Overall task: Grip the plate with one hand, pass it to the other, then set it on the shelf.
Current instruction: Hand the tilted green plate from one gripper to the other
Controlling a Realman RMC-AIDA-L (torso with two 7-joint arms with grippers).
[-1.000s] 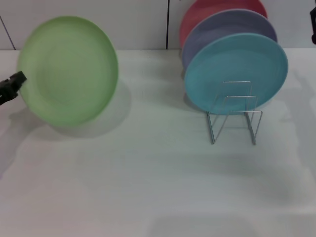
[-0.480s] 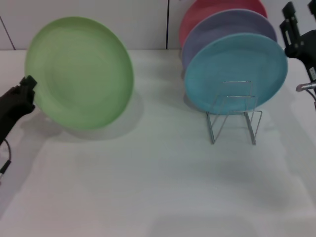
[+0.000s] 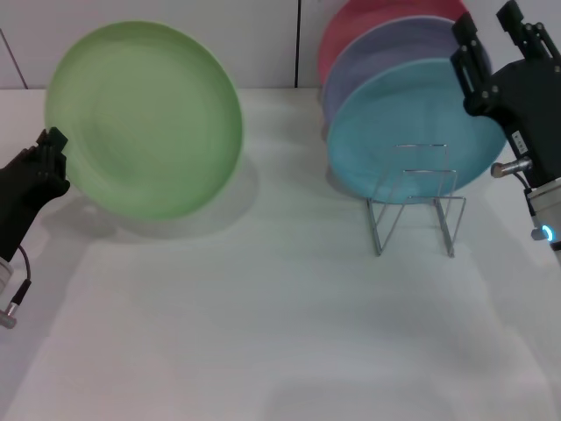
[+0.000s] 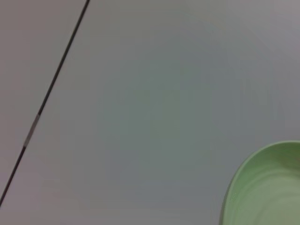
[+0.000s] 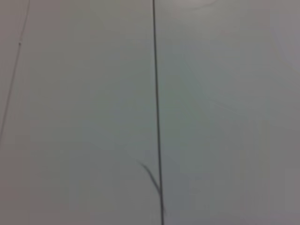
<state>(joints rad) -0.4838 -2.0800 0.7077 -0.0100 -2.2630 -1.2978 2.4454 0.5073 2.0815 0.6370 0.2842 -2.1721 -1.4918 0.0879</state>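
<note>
The light green plate (image 3: 145, 118) is held up on edge at the left, its face toward me, above the white table (image 3: 263, 333). My left gripper (image 3: 48, 162) is shut on the plate's left rim. A part of that rim shows in the left wrist view (image 4: 267, 187). My right gripper (image 3: 495, 35), black with a blue light below it, hangs at the upper right in front of the racked plates. Its fingers (image 3: 469, 48) stand apart and hold nothing. The silver wire shelf (image 3: 416, 206) stands right of centre, its front slots bare.
A turquoise plate (image 3: 403, 132), a lavender plate (image 3: 394, 48) and a red plate (image 3: 368, 17) stand on edge in the back of the rack, near the wall. The right wrist view shows only the pale wall with a dark seam (image 5: 156, 117).
The right arm has come in from the right edge and now covers part of the racked plates. The left gripper has carried the green plate slightly right and up.
</note>
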